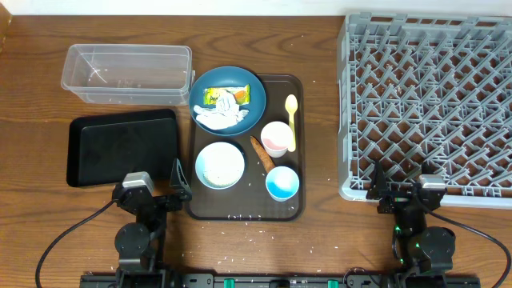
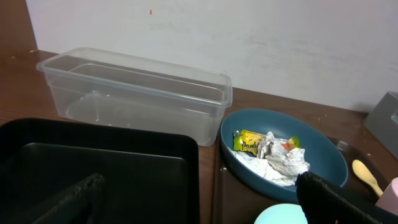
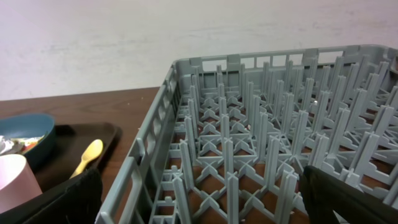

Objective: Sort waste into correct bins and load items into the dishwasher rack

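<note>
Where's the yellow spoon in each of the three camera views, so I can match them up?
Overhead: the yellow spoon lies along the right side of the brown tray, next to the pink cup.
Left wrist: spoon at the far right edge, low.
Right wrist: spoon at lower left, left of the rack.
Shared landmark: the dark-blue plate, left of the spoon in every view.

Grey rack [image 3: 249, 143] ahead, yellow spoon [image 3: 87, 155] on dark tray [image 3: 65, 138], pink cup [image 3: 12, 182] left
</note>
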You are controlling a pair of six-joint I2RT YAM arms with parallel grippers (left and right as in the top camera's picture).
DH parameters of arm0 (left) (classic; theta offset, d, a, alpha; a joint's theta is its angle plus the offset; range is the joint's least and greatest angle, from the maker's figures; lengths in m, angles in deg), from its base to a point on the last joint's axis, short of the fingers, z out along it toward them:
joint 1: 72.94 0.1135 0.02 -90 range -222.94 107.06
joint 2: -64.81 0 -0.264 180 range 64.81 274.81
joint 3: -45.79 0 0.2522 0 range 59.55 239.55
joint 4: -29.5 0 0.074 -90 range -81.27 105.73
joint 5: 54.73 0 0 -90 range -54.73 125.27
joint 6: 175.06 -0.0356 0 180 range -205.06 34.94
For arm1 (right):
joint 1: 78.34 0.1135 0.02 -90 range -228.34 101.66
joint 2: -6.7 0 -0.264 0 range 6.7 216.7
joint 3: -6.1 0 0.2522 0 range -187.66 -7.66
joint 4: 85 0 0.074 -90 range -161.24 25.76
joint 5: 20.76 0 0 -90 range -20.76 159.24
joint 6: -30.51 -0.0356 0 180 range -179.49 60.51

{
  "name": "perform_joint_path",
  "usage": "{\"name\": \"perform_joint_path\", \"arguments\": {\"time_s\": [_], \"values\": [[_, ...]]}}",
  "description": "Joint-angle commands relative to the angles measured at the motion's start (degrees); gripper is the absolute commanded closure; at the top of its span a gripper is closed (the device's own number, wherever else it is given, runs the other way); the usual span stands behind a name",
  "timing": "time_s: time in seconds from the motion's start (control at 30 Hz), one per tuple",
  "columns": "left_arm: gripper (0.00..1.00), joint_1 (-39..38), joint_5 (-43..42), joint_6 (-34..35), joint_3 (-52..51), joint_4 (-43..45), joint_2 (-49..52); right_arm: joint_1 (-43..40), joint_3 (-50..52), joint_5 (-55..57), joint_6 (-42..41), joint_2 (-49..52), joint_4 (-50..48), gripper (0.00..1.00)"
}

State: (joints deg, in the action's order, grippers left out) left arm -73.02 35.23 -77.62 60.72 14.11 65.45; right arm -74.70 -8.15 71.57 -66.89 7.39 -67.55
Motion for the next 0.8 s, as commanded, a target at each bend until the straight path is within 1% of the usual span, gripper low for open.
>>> {"name": "perform_joint_path", "arguments": {"time_s": [0.0,0.03,0.1,0.23,0.3,0.37,0.43,0.53,0.67,0.77], "values": [[0.01,0.0,1.6,-0.6,-0.9,-2.4,0.0,0.4,0.2,-2.4,-0.9,-0.2,-2.4,0.01],[0.01,0.0,3.1,-0.5,-0.9,-2.1,0.0,0.4,0.2,-3.5,-1.4,-0.2,-3.8,0.01],[0.01,0.0,2.6,-0.5,-0.9,-2.1,0.0,0.4,0.2,-6.9,-2.5,-0.2,-7.0,0.01],[0.02,0.0,-4.7,-0.5,0.8,-1.9,0.1,0.4,0.0,-11.6,-2.4,-0.2,-12.1,0.01],[0.01,0.0,-7.4,-0.5,2.9,-1.9,1.0,0.4,-1.1,-12.4,-2.4,0.0,-11.9,0.01],[0.01,0.0,-8.0,-0.1,6.4,-2.7,3.5,0.4,-3.4,-12.5,-2.4,0.8,-10.2,0.01],[0.01,0.0,-8.0,-0.1,11.2,-4.0,8.0,0.4,-7.1,-12.0,-1.6,2.9,-7.3,0.01],[0.01,0.0,-8.0,-0.2,21.0,-7.6,18.1,0.4,-14.6,-11.8,0.8,8.9,-1.8,0.01],[0.01,-0.1,-8.7,-0.2,36.6,-14.7,34.6,0.4,-26.8,-11.6,1.3,20.3,7.0,0.01],[0.01,-1.6,-9.0,-0.2,49.4,-21.9,47.7,0.4,-36.4,-10.1,1.2,29.3,15.5,0.01]]}}
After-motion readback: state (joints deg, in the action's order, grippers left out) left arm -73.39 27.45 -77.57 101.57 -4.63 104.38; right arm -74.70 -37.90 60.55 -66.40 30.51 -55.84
